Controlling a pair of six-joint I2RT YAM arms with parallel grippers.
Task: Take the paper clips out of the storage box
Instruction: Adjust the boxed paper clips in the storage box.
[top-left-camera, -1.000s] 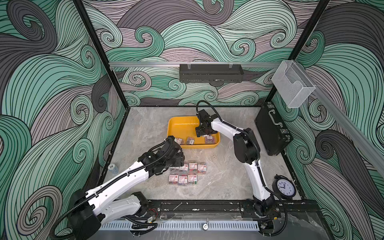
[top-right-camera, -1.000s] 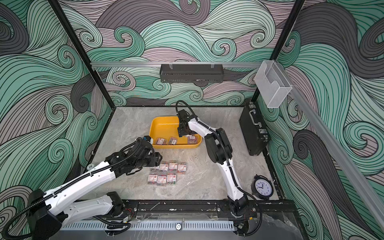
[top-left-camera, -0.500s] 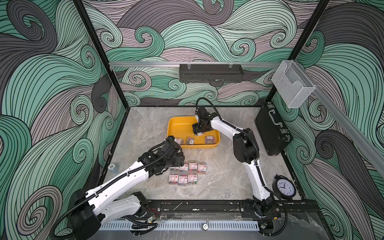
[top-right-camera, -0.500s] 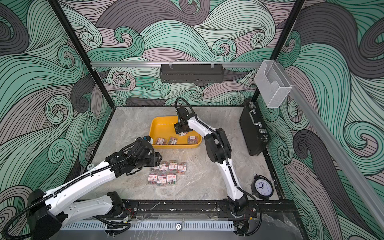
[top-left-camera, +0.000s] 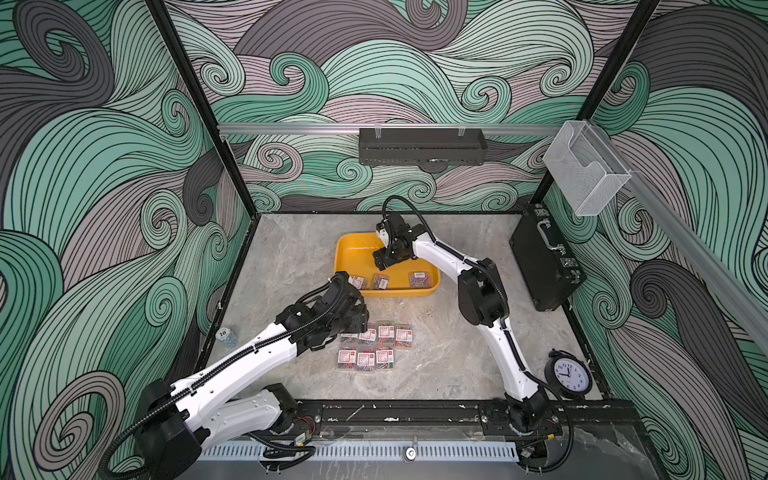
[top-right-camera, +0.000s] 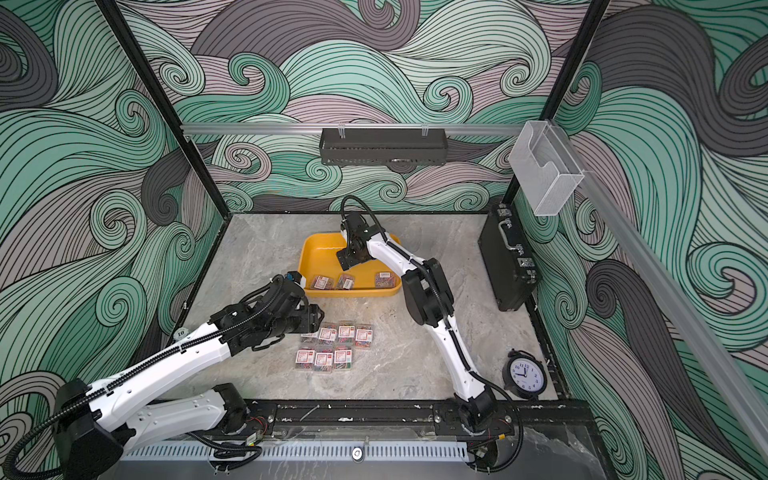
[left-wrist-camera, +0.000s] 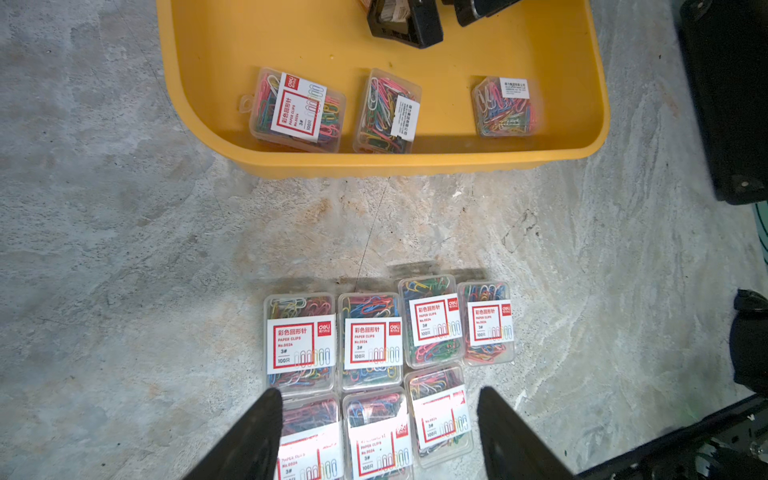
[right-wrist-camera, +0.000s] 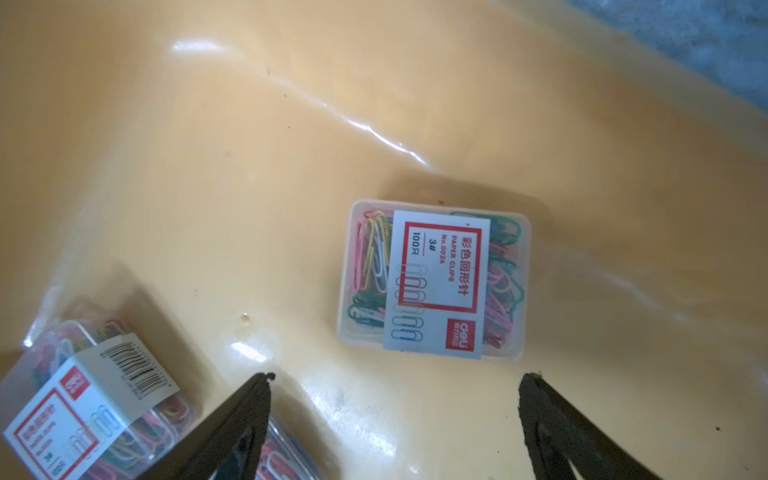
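The yellow storage box sits at the back middle of the table. Three clear boxes of paper clips lie along its near wall. My right gripper hangs open inside the tray, empty, just short of a flat labelled box; a second box lies beside one finger. Several more boxes of paper clips stand in two rows on the table. My left gripper is open above those rows, holding nothing.
A black briefcase stands along the right wall with a round clock in front of it. A clear bin and a black shelf hang on the walls. A small blue-white object sits at the left edge.
My right gripper has shifted a little to the left inside the tray and stayed open. The left arm and all the boxes stay put.
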